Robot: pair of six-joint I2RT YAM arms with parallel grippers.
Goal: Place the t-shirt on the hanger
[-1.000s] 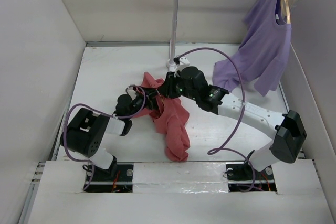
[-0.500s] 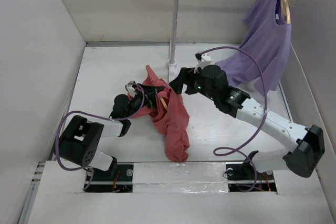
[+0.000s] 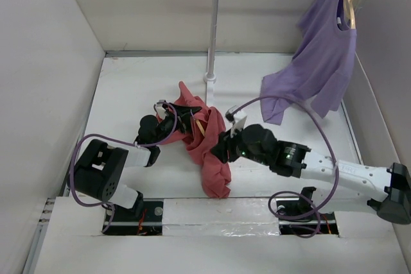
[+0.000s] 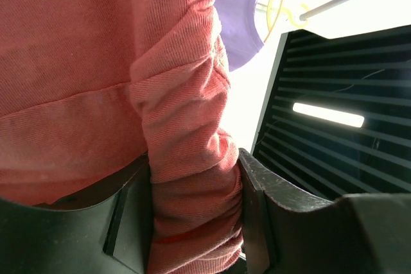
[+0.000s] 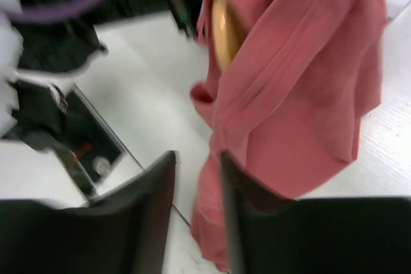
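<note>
Leftward, the right arm (image 3: 334, 170) stretches low — right claw (image 3: 218, 148) beside the t-shirt (image 3: 217, 171).

The hanger (image 5: 221, 30) peeks from the hanging t-shirt's (image 5: 302, 94) folds, above the tool (image 5: 196, 213).

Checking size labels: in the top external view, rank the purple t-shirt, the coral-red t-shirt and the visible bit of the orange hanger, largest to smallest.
1. purple t-shirt, hanging spread, though likely nearer the camera.
2. coral-red t-shirt, bunched.
3. orange hanger, only a sliver showing inside the cloth.
</note>
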